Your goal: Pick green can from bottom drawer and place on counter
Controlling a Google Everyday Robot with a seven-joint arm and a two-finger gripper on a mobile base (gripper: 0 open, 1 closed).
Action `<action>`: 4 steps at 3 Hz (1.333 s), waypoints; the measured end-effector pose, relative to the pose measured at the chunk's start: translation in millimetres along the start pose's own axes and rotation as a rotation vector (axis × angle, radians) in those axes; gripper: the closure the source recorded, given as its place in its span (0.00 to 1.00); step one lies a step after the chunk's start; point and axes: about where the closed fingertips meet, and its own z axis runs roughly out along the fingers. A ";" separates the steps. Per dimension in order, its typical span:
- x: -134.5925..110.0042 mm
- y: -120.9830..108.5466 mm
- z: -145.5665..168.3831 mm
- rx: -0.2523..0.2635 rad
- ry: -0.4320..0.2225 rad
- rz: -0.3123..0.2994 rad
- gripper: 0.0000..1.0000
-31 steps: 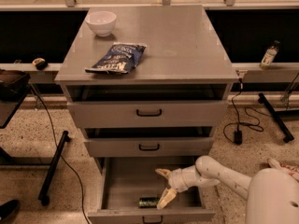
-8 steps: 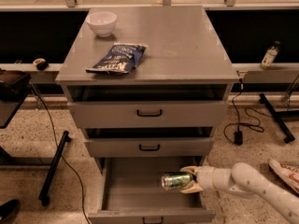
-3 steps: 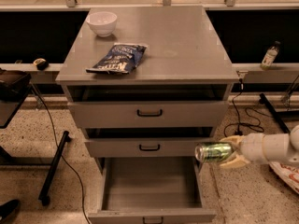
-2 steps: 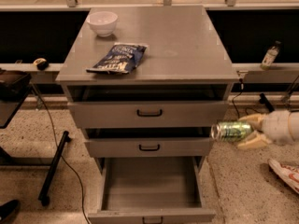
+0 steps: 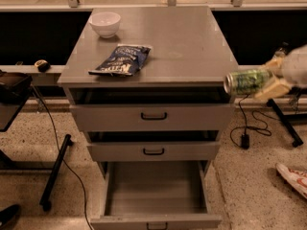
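Note:
The green can [image 5: 245,81] lies sideways in my gripper [image 5: 268,78], held in the air just right of the cabinet, level with the counter's front right corner. The gripper is shut on the can, its pale fingers [image 5: 271,87] above and below the can's body. The bottom drawer [image 5: 156,194] is pulled wide open and its inside shows nothing in it. The counter [image 5: 192,40] is the flat grey top of the cabinet.
A blue chip bag [image 5: 122,60] lies on the counter's left front, and a white bowl [image 5: 105,23] stands at its back left. The two upper drawers [image 5: 153,115] stand slightly ajar. A black cable and plug [image 5: 244,139] lie on the floor at right.
The gripper has lifted the can out of the bottom drawer, up and to the right, from drawer height to counter height beside the cabinet.

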 end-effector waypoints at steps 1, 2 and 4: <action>-42.7 -36.4 8.6 -0.048 0.030 -0.033 1.00; -69.8 -56.6 29.2 -0.113 0.017 -0.033 1.00; -93.1 -70.8 64.9 -0.185 -0.063 0.009 1.00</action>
